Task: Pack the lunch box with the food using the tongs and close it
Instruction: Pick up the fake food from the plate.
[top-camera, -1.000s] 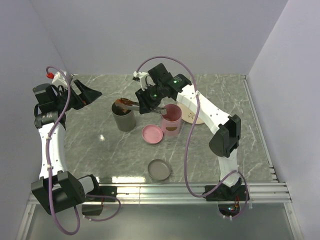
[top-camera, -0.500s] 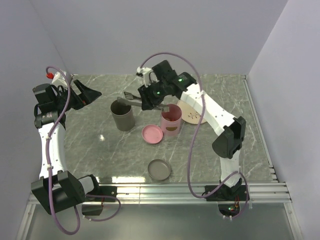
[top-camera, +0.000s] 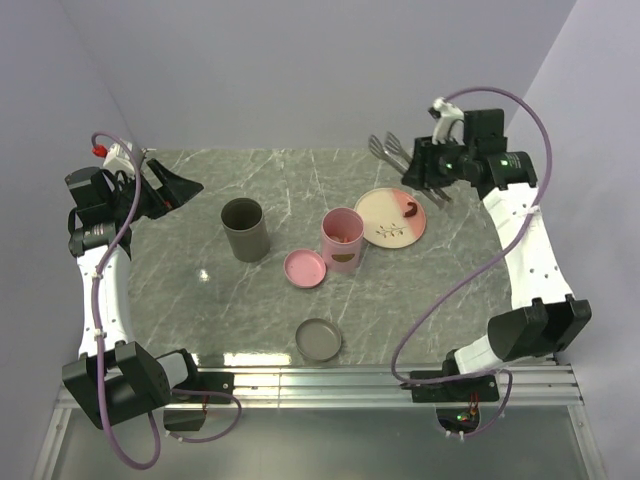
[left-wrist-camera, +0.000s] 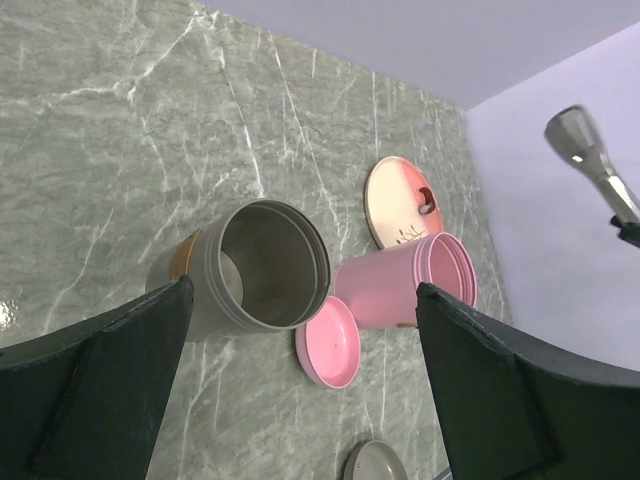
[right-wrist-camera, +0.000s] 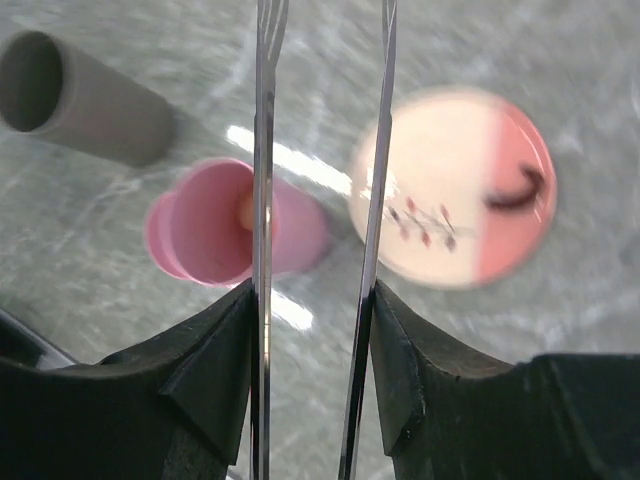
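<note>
Top external view: at far left the left gripper (top-camera: 172, 187) hangs with its fingers spread wide and nothing between them, well apart from the work. Next stands an open grey canister (top-camera: 245, 228), then the pink lid (top-camera: 305, 268) lying flat, just beside the lunch box (top-camera: 342, 240), which is upright, uncovered, and appears to hold a piece already. A grey lid (top-camera: 319, 340) lies alone toward the near edge. To the right the plate (top-camera: 385, 222) carries one last piece of food (top-camera: 411, 208) close to its right rim. Above and behind it, the right gripper (top-camera: 427, 170) is clamped on the tongs (top-camera: 392, 150), their two arms parted. With the piece so near the rim, a shallow or off-centre pinch could push it onto the surface. A low carry leftward could clip the lunch box and tip it. Room is tight behind and to the right, where the walls stand close. The surface is open in front of the plate and left of the canister.
</note>
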